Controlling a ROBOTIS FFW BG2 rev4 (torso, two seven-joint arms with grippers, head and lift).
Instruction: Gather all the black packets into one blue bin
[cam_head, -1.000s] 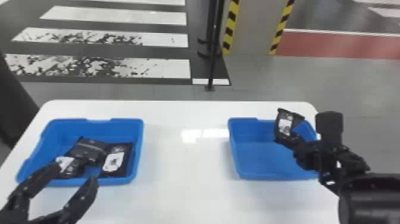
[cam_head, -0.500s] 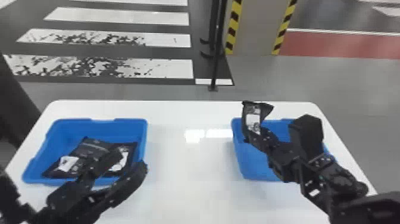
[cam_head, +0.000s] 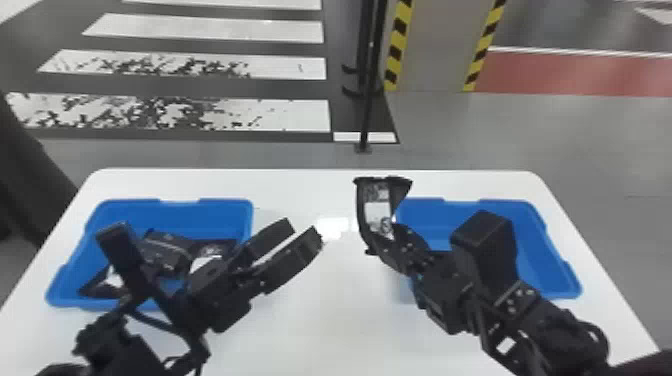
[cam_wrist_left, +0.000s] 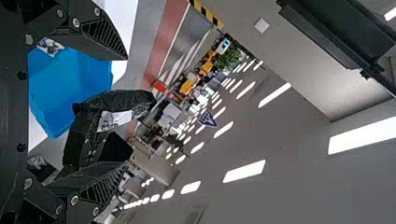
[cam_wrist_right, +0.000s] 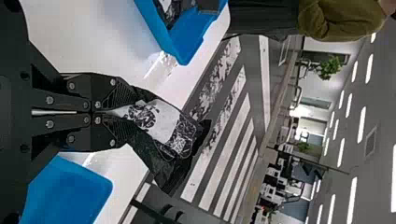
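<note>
Lying in the left blue bin (cam_head: 227, 210): at least three black packets, partly covered by the left arm; the rear packet (cam_head: 165, 250) is tilted, its long axis slanted across the bin; the front-left packet (cam_head: 95, 288) is mostly hidden, and the right packet (cam_head: 212, 248), white-labelled, is cut across by the arm, so its lower end cannot be made out.
Painted floor stripes (cam_head: 205, 30): seen beyond the white table (cam_head: 330, 310).
Left gripper (cam_head: 303, 230): fingers held apart, with nothing between them; in the head view they are pointed toward the far side and the right, and the left bin's near right corner is blocked by them.
Black pole (cam_head: 366, 110): stood on the floor beyond the table.
Held black packet (cam_head: 377, 207): lower end hidden between fingers; raised at the right bin's left end, long axis nearly upright in the head view, broad end uppermost, white printed label shown.
Right gripper (cam_head: 387, 234): fingers clamped on the held black packet, which is projected onward from the fingertips in the right wrist view.
Striped pillar (cam_head: 435, 45): edged in yellow and black, behind the table.
Right blue bin (cam_head: 520, 215): near left part covered by the right arm; no packet can be made out on the visible floor.
</note>
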